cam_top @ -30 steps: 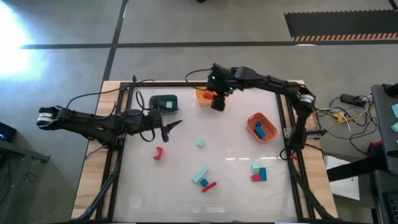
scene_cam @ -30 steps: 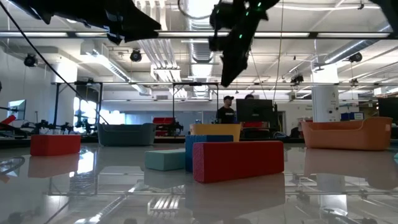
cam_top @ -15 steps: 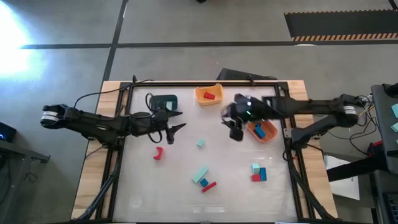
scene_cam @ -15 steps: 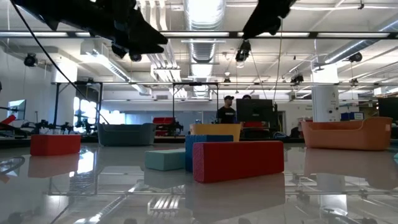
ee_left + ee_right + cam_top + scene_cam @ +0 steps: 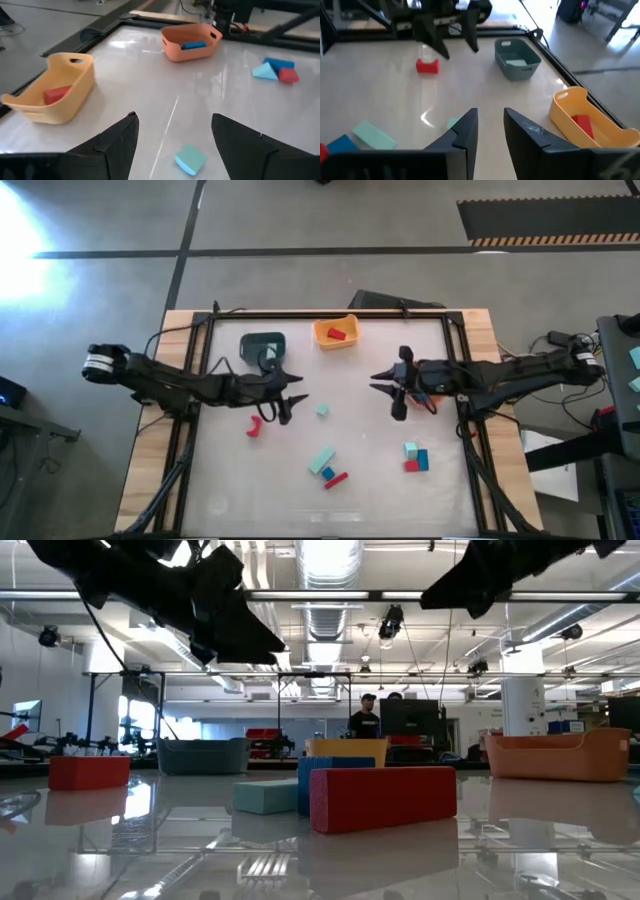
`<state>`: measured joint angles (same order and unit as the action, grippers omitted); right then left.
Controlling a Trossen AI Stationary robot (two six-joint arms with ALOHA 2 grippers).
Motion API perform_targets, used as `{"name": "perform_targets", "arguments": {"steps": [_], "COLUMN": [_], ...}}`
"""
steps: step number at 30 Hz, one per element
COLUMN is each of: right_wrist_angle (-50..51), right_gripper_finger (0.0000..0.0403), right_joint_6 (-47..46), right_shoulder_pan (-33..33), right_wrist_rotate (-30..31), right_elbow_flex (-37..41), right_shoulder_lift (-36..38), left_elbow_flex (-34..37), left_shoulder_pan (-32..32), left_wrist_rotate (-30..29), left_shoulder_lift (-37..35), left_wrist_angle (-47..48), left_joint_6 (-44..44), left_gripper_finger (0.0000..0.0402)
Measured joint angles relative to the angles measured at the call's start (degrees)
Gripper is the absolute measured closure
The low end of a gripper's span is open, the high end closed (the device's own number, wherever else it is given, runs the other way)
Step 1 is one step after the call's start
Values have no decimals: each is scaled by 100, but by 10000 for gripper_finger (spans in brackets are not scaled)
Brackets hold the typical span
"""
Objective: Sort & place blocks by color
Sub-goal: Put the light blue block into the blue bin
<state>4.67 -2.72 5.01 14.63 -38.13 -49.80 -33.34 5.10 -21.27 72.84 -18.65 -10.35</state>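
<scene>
My left gripper (image 5: pixel 292 397) is open and empty, above the table just left of a mint cube (image 5: pixel 322 410), which lies between and ahead of its fingers in the left wrist view (image 5: pixel 190 159). My right gripper (image 5: pixel 386 392) is closing and empty, right of that cube, pointing toward the table's left. A red arch (image 5: pixel 256 426) lies near the left gripper. A mint bar (image 5: pixel 322 461), a blue block (image 5: pixel 328 473) and a red bar (image 5: pixel 337 479) lie together at the near middle. Mint, blue and red blocks (image 5: pixel 415 459) lie near right.
The yellow bin (image 5: pixel 335 332) at the far middle holds a red block (image 5: pixel 338 334). The teal bin (image 5: pixel 263 345) holds a mint block. The orange bin (image 5: pixel 192 42) with a blue block sits under the right arm. People stand in the room beyond the table (image 5: pixel 365 715).
My right gripper has swung from over the yellow bin toward the table's right and near side, and now points left over the mid-right table. My left gripper has moved right toward the mint cube. The blocks on the table have stayed put.
</scene>
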Motion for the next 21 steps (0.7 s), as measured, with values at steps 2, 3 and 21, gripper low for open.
{"name": "perform_targets", "arguments": {"steps": [2, 3, 21], "right_wrist_angle": [-421, -636, -2380], "right_gripper_finger": [325, 327, 337], "right_joint_6": [35, 36, 210], "right_shoulder_pan": [2, 2, 0], "right_wrist_rotate": [-2, -2, -155], "right_elbow_flex": [308, 453, 1484], "right_shoulder_lift": [124, 171, 324], "left_elbow_flex": [-86, -125, -872], "left_shoulder_pan": [73, 107, 170], "left_wrist_rotate": [1, 1, 1252], "left_shoulder_lift": [185, 288, 1960], "left_wrist_angle": [1, 4, 25], "left_joint_6": [14, 15, 928], "left_gripper_finger": [166, 166, 166]}}
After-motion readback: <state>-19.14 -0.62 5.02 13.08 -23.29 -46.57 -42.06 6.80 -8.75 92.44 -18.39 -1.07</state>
